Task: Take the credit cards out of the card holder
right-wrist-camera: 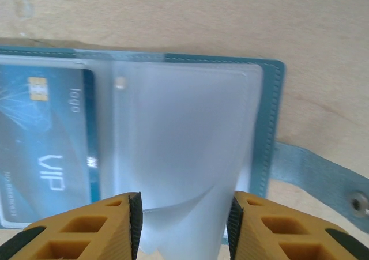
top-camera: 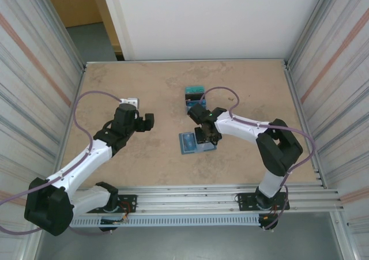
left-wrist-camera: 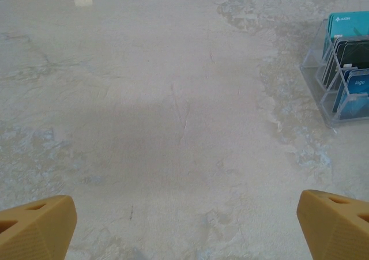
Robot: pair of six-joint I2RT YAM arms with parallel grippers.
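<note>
The open teal soft card holder [right-wrist-camera: 268, 110] holds a blue VIP card [right-wrist-camera: 46, 150], cut off leftward; the right gripper [right-wrist-camera: 184, 225] straddles its clear pocket [right-wrist-camera: 184, 133], fingers apart. The left gripper [left-wrist-camera: 184, 231] gapes.

We are looking down on the whole table [top-camera: 144, 81] from above, behind the arm bases [top-camera: 256, 200]. The left wrist is giving us a low, forward look across tabletop to a clear rack [left-wrist-camera: 316, 70], probably the overhead view's rack [top-camera: 187, 103]. The right wrist is pressing close over the open card holder [right-wrist-camera: 173, 133] [top-camera: 189, 143], shared overhead too.
</note>
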